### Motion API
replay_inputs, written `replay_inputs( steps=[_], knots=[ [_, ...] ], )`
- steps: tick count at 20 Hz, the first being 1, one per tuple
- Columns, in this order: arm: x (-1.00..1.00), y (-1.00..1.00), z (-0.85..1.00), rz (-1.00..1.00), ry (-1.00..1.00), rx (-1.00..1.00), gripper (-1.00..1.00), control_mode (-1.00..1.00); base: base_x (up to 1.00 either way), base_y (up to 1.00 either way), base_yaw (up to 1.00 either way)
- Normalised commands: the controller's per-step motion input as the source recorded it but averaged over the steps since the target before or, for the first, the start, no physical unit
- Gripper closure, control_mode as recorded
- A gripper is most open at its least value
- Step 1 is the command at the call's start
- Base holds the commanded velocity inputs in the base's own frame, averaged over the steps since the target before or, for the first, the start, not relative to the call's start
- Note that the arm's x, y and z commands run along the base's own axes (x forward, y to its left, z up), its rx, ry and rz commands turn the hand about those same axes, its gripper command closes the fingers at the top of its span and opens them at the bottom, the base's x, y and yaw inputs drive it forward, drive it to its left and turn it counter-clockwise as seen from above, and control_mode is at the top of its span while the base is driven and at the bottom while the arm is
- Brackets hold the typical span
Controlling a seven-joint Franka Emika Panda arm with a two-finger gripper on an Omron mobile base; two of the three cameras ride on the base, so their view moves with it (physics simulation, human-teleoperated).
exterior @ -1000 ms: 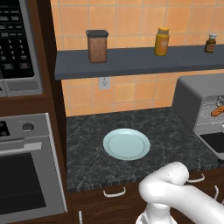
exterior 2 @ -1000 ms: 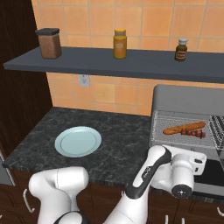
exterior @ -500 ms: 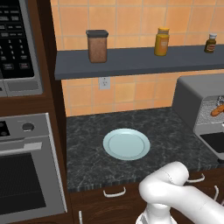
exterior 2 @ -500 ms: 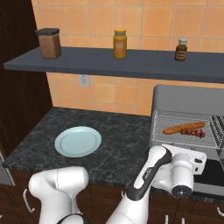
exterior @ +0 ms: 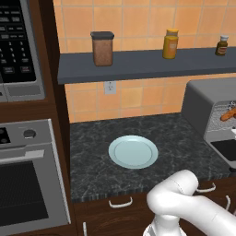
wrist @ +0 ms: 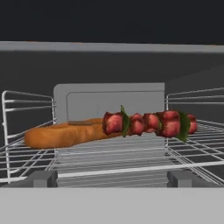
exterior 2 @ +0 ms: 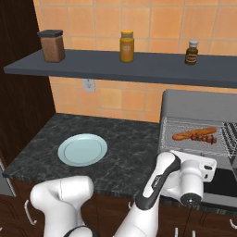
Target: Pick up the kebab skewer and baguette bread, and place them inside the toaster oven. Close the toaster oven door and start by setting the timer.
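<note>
Already the baguette and skewer lay side by side on the oven rack, gripper wide open and empty, plate bare in the middle of the worktop.

plate: pale, mid surface, bare | shelf: brown canister left, yellow jar middle, small dark bottle right | microwave: far left, above built-in oven | outlet: on tiled wall under shelf

Kebab skewer lies against baguette bread on the wire rack (inside toaster oven).
</note>
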Motion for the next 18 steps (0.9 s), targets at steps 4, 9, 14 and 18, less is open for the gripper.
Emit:
replay_inputs(
  steps=[4,9,14,18],
  knots=[
    [0.19,0.03,0.0,0.0,0.0,0.0,-1.0,-1.0,0.0,0.0,0.0],
    [0.17,0.0,0.0,-0.03,0.0,0.0,-1.0,-1.0,0.0,0.0,0.0],
    [0.2,0.0,0.0,-0.05,0.0,0.0,-1.0,-1.0,0.0,0.0,0.0],
    [0.17,0.0,0.0,-0.02,0.0,0.0,-1.0,-1.0,0.0,0.0,0.0]
  ],
)
